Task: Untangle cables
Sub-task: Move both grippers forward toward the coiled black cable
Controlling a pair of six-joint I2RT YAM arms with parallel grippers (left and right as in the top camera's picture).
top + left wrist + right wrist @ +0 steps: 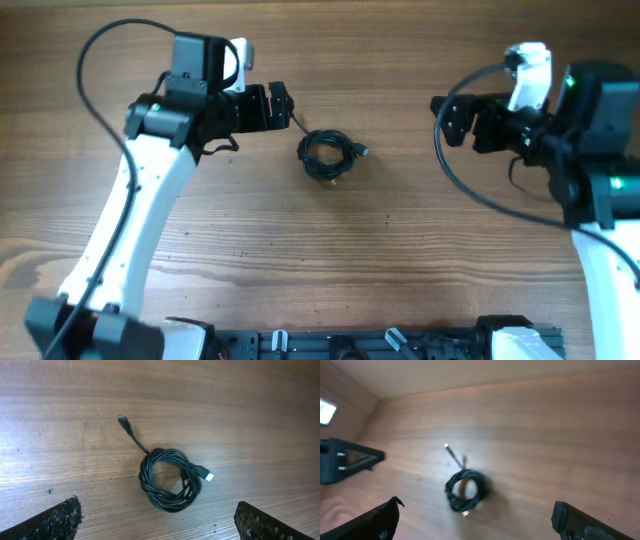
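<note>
A thin black cable [326,155] lies coiled in a small bundle on the wooden table, with one plug end sticking out to its right [362,151]. In the left wrist view the coil [169,479] lies flat with a silver-tipped plug at its right and a loose end running up left. In the right wrist view the coil [466,491] is blurred. My left gripper [283,105] is open and empty, just left of and above the coil. My right gripper [445,112] is open and empty, well to the coil's right.
The wooden table [400,250] spreads around the coil. Thick black arm wires loop at the far left [95,70] and near the right arm [470,185]. A black rail [380,345] runs along the front edge.
</note>
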